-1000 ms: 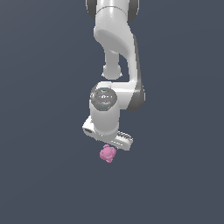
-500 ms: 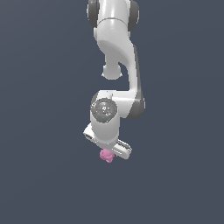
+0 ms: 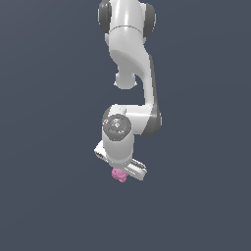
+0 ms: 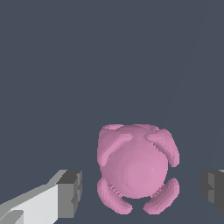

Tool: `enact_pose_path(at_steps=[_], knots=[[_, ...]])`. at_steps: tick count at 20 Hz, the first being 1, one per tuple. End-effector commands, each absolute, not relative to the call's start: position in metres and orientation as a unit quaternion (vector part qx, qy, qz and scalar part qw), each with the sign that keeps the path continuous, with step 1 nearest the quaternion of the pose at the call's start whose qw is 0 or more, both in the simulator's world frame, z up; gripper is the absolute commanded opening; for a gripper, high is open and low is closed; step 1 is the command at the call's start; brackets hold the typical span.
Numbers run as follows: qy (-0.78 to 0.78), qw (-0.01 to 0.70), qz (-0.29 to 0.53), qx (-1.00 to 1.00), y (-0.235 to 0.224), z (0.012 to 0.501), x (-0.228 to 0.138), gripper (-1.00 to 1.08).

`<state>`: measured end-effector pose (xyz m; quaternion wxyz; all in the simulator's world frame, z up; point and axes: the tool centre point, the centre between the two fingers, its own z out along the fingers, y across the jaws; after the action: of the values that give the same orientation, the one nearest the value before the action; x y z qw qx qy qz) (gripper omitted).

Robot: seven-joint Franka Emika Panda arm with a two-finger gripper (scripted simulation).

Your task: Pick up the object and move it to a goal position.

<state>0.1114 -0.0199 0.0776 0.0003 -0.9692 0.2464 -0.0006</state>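
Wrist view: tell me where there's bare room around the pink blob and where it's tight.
The pink blob sits between the open jaws, with a narrow gap to each finger; that is the crowded part. Beyond the blob, away from the gripper, the dark surface is bare. In the exterior view, open ground surrounds the arm.

Arm (image 3: 128, 63) is seen extended downward, wrist bent, hand pointing down. Gripper (image 4: 142, 192) is held with jaws parted wide. Grey fingertip pads (image 4: 71, 192) are seen at either side, well apart, nothing touched by either.
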Motion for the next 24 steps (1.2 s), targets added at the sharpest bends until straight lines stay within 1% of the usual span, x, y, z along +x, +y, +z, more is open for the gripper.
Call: enact_pose_path(at_steps=[1,6,12,13,24], knots=[[0.247,0.000,0.000,-0.969,-0.020,0.064,0.111,1.00],[0.248,0.000,0.000,-0.969,-0.020,0.041,0.110,1.00],[0.248,0.000,0.000,-0.969,-0.020,0.039,0.112,1.00],[0.248,0.000,0.000,-0.969,-0.020,0.039,0.112,-1.00],[0.248,0.000,0.000,-0.969,-0.020,0.039,0.112,-1.00]])
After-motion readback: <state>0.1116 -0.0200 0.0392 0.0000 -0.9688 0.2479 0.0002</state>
